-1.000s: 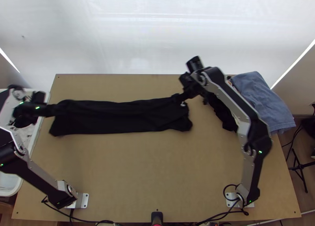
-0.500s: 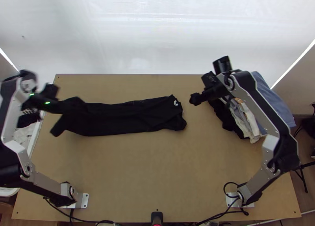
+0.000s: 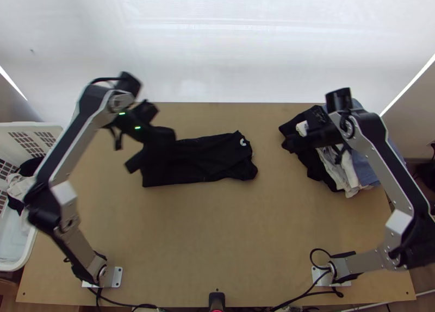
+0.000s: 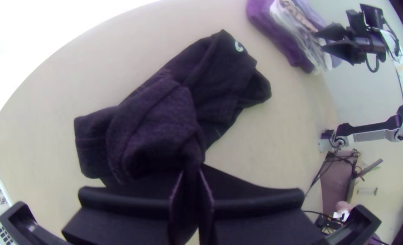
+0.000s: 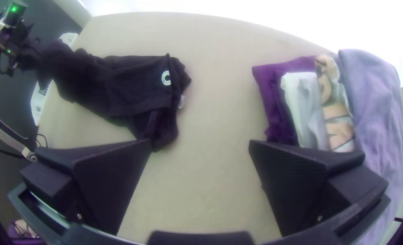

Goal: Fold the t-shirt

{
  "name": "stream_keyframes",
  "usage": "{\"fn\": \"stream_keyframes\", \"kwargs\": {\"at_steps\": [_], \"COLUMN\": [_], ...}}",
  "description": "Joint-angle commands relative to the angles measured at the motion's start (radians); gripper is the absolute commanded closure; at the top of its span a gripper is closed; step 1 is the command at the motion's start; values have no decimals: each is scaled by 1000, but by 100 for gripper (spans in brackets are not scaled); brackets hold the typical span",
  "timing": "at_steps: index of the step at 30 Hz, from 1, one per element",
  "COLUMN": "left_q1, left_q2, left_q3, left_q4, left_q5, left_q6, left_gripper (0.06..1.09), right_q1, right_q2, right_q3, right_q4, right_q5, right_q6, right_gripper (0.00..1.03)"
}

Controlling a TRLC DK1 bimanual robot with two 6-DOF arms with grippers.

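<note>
Top view: black t-shirt (image 3: 209,157) on the wooden table (image 3: 217,230), nearer the far edge than the near one. Lies as a narrow layered strip; end with white logo (image 3: 243,142) flat, toward mid-table. Opposite end lifted, on the left edge's side. Left wrist view: left gripper (image 4: 192,174) clamped on that end, cloth pinched and bunched between its fingers, draping over the strip. Right gripper (image 5: 200,143) spread wide, nothing between its fingers, beside the folded clothes (image 3: 348,176) toward the far right corner.

Step in hand, my reading: crosswise fold, held end going over onto the logo end. Long sides look folded in already. Next move calls for carrying the end farther toward the logo, lining up the edges, laying it down, letting go. Risk: bunched cloth landing skewed, or the strip dragging. Smoothing likely needed after.
</note>
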Motion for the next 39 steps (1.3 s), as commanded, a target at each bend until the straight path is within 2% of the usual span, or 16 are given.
{"fn": "stream_keyframes", "kwargs": {"at_steps": [1,5,10,11,12,13,14,17,24,27,31,39], "left_q1": [-140,-209,-289,-307,-319,-335,-344,-344,-244,-206,-155,-32], "left_q2": [199,288,372,378,383,389,389,346,262,243,206,111], "left_q3": [236,295,329,329,329,329,329,310,304,279,204,54], "left_q4": [6,119,159,181,207,205,207,293,471,471,382,366], "left_q5": [-7,-7,-6,4,8,23,62,97,102,100,89,80], "left_q6": [-53,-76,-79,-82,-84,-87,-84,-87,-277,-276,-180,-168], "left_gripper": [105,105,105,95,62,20,10,10,10,10,10,10], "right_q1": [-79,-119,-130,-130,-130,-129,-122,-95,11,80,143,210], "right_q2": [-99,-145,-173,-178,-184,-187,-193,-210,-208,-188,-138,154], "right_q3": [-106,-163,-215,-231,-249,-266,-289,-355,-419,-418,-389,-157], "right_q4": [8,8,10,16,25,34,47,93,174,203,268,338], "right_q5": [-11,-12,-12,-12,-12,-12,-12,-12,-11,-11,-11,-32], "right_q6": [-8,-8,-2,0,4,10,12,44,119,156,202,257], "right_gripper": [4,4,3,4,3,4,4,4,4,4,4,4]}}
